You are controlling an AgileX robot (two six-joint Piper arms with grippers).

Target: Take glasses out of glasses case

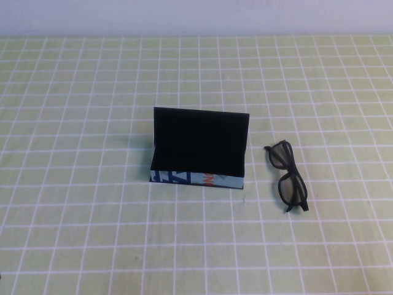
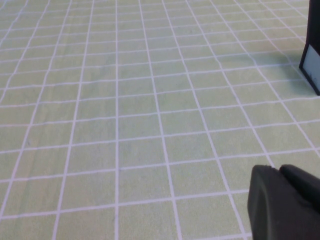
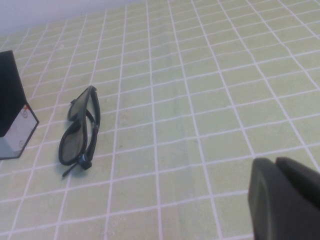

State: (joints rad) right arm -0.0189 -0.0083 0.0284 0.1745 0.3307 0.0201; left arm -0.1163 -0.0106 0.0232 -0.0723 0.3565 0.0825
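Nearest the camera in the high view, the lower part of the frame shows only the green checked tablecloth (image 1: 92,246); neither arm appears there. Each gripper shows only in its own wrist view, as a dark body at the lower right corner of the frame. The right gripper (image 3: 287,200) has its fingers pressed together and carries nothing. The left gripper (image 2: 285,202) is also shut and empty.

Farther up, right of the frame's centre, the glasses (image 1: 288,177) lie on the cloth outside the case (arms folded, as far as can be seen), just beside its right end and apart from it. At the centre sits the glasses case (image 1: 199,150), lid raised upright at the back, black interior showing, its light blue printed side facing the camera. Beyond, a pale wall (image 1: 196,15) fills the top edge
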